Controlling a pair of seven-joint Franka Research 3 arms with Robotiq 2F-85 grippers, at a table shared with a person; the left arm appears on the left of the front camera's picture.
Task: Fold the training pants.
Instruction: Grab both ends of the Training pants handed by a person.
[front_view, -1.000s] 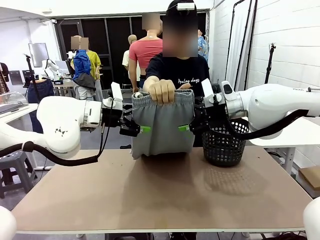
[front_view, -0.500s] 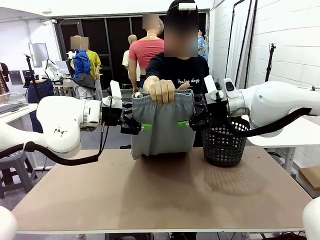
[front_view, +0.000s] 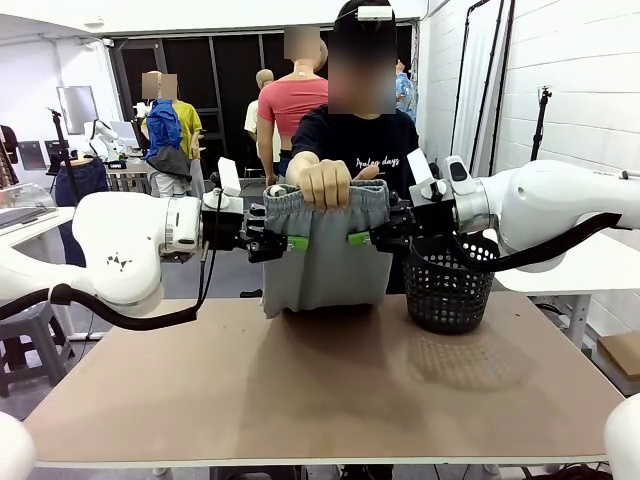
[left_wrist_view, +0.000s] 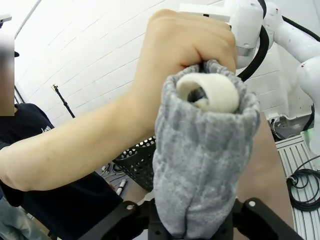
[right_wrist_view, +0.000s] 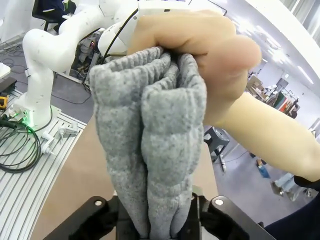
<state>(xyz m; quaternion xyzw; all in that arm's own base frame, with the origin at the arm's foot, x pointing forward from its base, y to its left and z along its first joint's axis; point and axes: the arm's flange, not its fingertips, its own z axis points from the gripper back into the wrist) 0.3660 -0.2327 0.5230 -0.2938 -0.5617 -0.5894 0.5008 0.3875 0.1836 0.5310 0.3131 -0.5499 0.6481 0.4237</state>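
A hand (front_view: 322, 183) holds the pants (front_view: 325, 275) by the waistband; left pincer (front_view: 292, 243) and right pincer (front_view: 356, 238) each straddle a side edge, whether clamped I cannot tell

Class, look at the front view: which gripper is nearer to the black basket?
Right. The right gripper is at the pants' edge just beside the basket; the left gripper is at the pants' far edge.

light: bright, even, overhead | shadows: soft on table (front_view: 320, 400) | wrist views: wide-angle distortion, background soft
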